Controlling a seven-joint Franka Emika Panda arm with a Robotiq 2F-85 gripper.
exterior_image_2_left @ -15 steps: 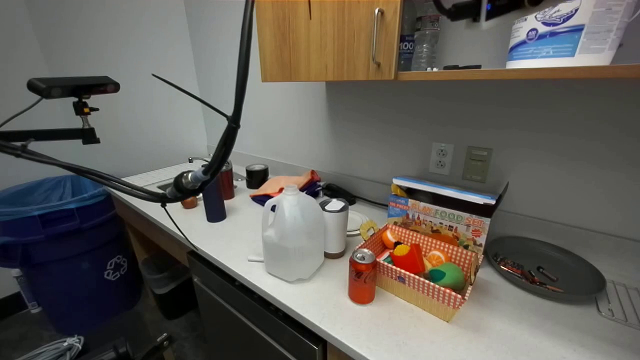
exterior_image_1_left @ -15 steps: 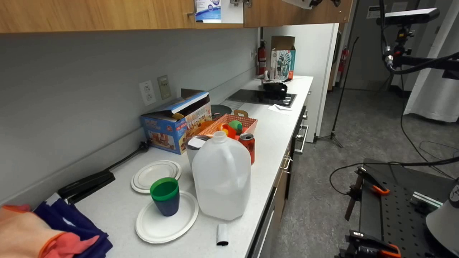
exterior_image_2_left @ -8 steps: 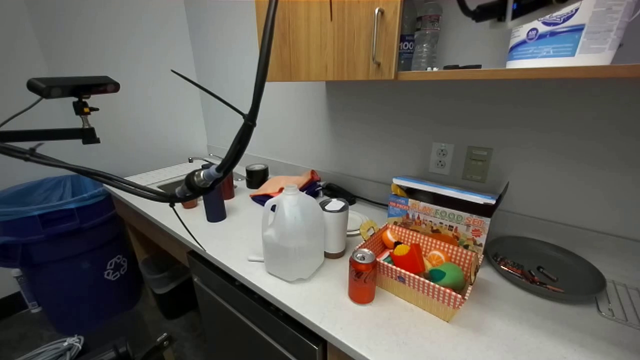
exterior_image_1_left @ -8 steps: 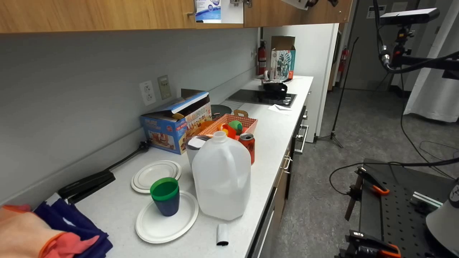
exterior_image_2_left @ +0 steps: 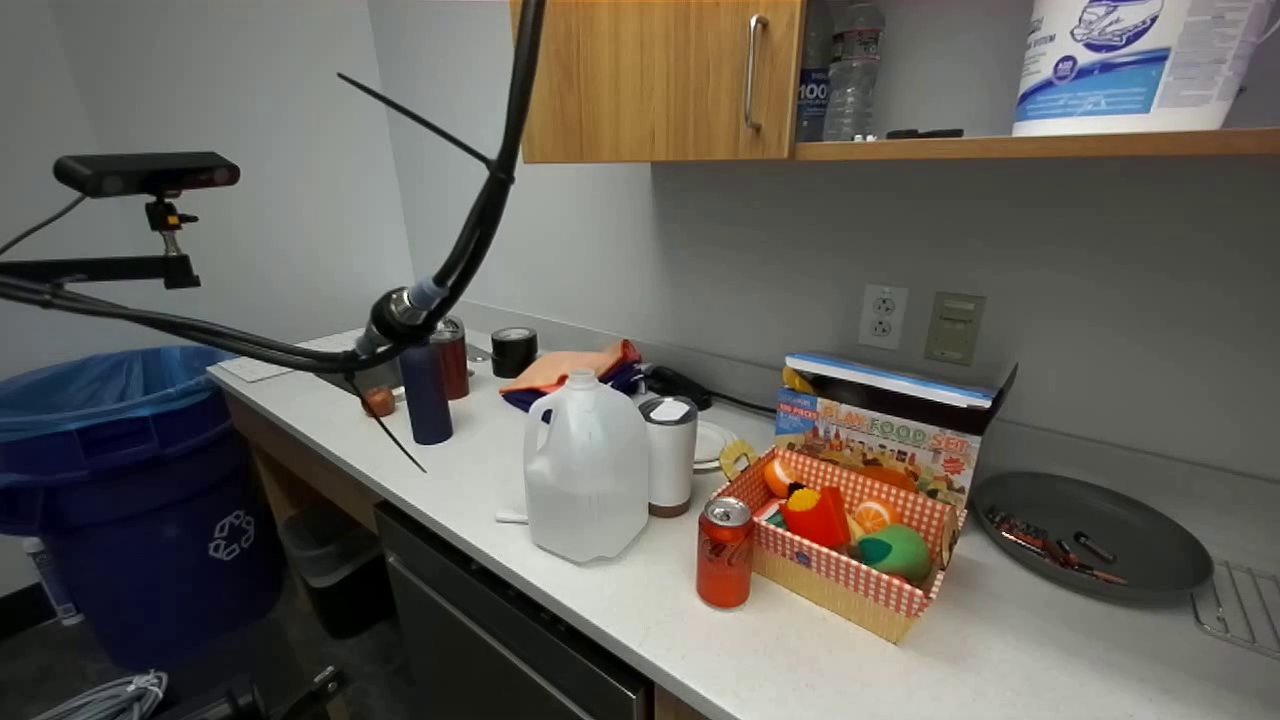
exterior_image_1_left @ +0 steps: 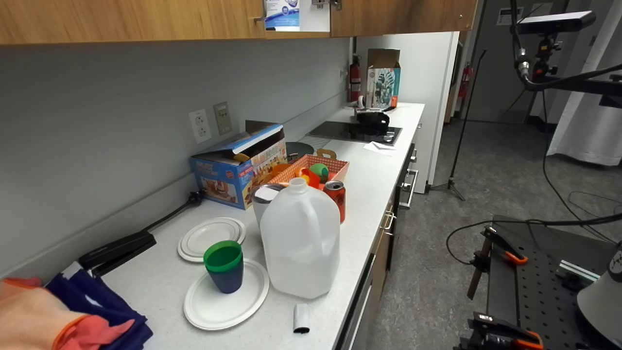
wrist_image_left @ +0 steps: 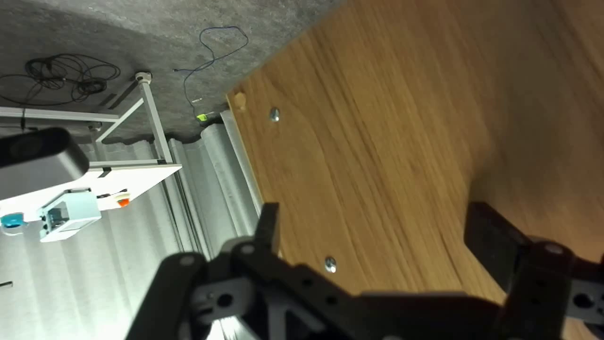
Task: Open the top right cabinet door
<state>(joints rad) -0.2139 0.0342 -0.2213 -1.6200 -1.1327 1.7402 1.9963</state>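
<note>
The long white countertop (exterior_image_1_left: 371, 182) runs below the flat, plain, medium-brown wood-grain top right cabinet door (exterior_image_1_left: 403, 19), which stands swung well outward in an exterior view; beside the door's hinged side lies the exposed wood-edged shelf (exterior_image_2_left: 1000, 149), bearing a white-and-blue plastic tub (exterior_image_2_left: 1130, 75); facing the door in the wrist view, and out of frame in both exterior views, is the black two-fingered gripper (wrist_image_left: 373, 217), its fingers (wrist_image_left: 490, 243) spread wide with nothing held between them; whether either touches the door I cannot tell; two small round silver screw heads (wrist_image_left: 330, 264) sit near the door's free edge; the robot's wrist hardware no longer shows before the door or the tub in the exterior views, while the door's angle looks the same; so the opening is probably all but done, leaving at most a last nudge or a clear retreat.
</note>
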